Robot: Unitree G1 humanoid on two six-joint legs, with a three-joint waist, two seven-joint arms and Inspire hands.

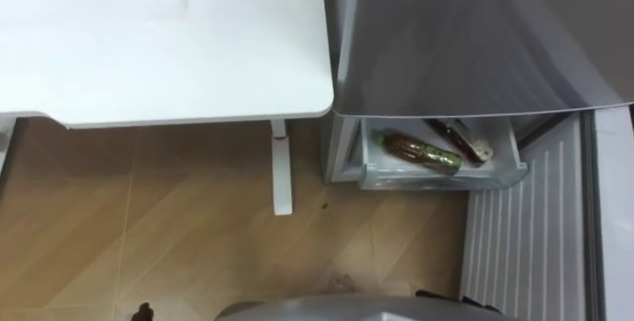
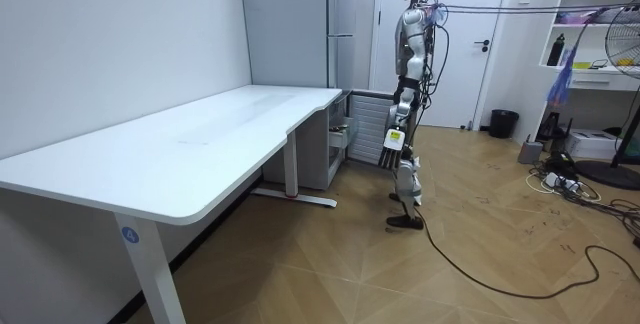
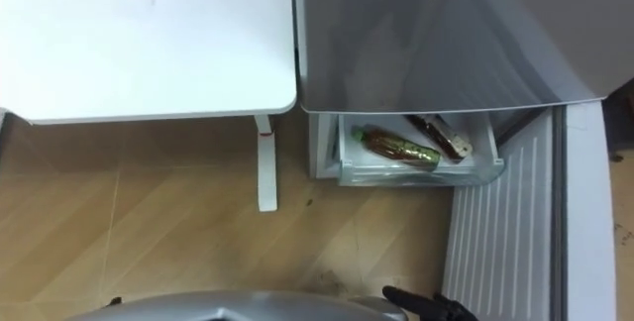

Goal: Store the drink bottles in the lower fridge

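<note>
The lower fridge drawer is pulled out, and two drinks lie in it. One is a brownish bottle with a green label; behind it lies a dark bottle, partly under the grey fridge front. In the room view I stand upright facing the fridge, with my left hand hanging by my thigh, fingers straight and holding nothing. Dark fingers of my right hand show at the bottom edge, well short of the drawer.
The lower fridge door, white and ribbed inside, stands open on my right. A white table with a white leg is on my left, close to the fridge. Wooden floor lies between me and the drawer.
</note>
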